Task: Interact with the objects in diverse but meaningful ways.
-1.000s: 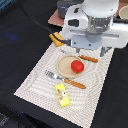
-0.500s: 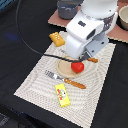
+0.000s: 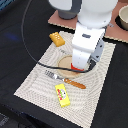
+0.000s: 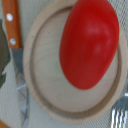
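Note:
A red tomato (image 4: 90, 42) lies on a round wooden plate (image 4: 35, 70) and fills about a quarter of the wrist view. In the exterior view my gripper (image 3: 79, 63) hangs low right over the plate (image 3: 64, 64), and only a red sliver of the tomato (image 3: 75, 67) shows under it. The fingers are open. An orange-yellow dotted bread block (image 3: 57, 39) lies on the placemat toward the exterior view's left. A flat yellow packet (image 3: 62, 94) lies near the mat's front edge.
A wooden-handled fork (image 3: 67, 80) lies between the plate and the packet. A wooden-handled knife (image 4: 12, 30) lies beside the plate. A grey pot and a beige bowl stand on a brown board at the back. The striped placemat (image 3: 35, 82) lies on a black table.
The arm has turned its gripper and come down a little over the plate. It now covers the tomato, which showed fully before.

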